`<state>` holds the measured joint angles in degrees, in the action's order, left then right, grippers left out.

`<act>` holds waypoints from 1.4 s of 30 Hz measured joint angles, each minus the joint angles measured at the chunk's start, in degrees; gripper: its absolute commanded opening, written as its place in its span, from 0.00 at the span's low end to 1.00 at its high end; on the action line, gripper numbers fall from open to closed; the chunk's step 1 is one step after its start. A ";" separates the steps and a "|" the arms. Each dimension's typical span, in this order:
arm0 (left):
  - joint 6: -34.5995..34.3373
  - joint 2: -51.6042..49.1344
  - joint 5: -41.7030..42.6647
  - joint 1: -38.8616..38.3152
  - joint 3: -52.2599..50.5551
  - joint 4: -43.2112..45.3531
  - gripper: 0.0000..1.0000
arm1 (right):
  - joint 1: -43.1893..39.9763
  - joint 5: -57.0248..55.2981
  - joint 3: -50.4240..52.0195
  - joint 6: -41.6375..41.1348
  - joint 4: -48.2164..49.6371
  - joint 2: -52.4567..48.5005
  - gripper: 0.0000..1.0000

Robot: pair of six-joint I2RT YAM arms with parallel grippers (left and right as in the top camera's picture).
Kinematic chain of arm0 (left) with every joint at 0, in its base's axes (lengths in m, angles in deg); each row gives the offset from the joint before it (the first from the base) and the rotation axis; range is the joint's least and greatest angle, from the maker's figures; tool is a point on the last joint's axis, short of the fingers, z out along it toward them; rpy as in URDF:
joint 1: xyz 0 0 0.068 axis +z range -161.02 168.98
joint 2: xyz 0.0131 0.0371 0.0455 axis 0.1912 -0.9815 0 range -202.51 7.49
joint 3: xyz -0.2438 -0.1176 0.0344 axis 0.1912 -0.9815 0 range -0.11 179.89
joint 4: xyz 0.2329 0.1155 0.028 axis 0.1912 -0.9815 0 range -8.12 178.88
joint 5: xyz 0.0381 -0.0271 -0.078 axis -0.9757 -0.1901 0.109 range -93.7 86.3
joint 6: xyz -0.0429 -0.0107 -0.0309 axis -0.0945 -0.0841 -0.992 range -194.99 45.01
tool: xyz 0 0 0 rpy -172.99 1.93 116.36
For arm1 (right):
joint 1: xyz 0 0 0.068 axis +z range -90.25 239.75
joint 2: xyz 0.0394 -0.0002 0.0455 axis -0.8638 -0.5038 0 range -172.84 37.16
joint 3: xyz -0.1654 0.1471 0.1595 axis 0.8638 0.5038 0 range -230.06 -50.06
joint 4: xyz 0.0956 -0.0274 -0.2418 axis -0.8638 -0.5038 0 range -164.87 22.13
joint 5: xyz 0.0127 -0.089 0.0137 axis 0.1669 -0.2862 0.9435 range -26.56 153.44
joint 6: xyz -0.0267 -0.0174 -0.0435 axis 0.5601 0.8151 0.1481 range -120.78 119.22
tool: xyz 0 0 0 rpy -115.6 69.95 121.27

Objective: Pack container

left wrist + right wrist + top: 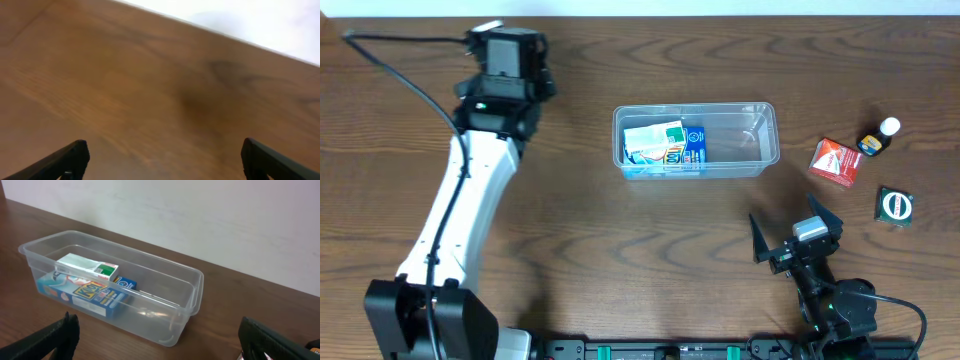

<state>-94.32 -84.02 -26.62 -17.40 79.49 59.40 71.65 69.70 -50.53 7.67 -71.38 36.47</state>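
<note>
**A:** What is at the far left?

**B:** The left arm point(460, 210) stretches up the table point(620, 250) toward its far-left corner. The left fingers point(72, 159) are spread wide, with only bare wood showing between them.

**A:** Where is the container?

**B:** The container point(768, 135) sits mid-table toward the far edge, with its long side running left to right. It is well apart from both arms. In its left half, a white-and-green box point(653, 135) rests on a blue box point(692, 148).

**A:** And the other arm?

**B:** The right fingers point(758, 240) are near mid-table, below the container's right end. They are splayed wide and grip nothing. The wrist view looks between them at the container's long wall.

**A:** Anything further right?

**B:** A red-and-white box point(836, 161) lies near the container's right end. A small dark bottle with a white cap point(880, 138) is just beside it. A dark square packet with a round ring on it point(894, 205) lies nearer the front.
</note>
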 measured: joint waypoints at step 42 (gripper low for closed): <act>-1.88 0.00 0.04 3.37 0.00 -1.62 0.98 | -20.87 -2.64 -57.92 8.09 -30.25 -45.29 0.99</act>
<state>-96.20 -84.02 -26.57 -14.03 79.49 57.79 50.77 67.06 -108.45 15.76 -101.63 -8.82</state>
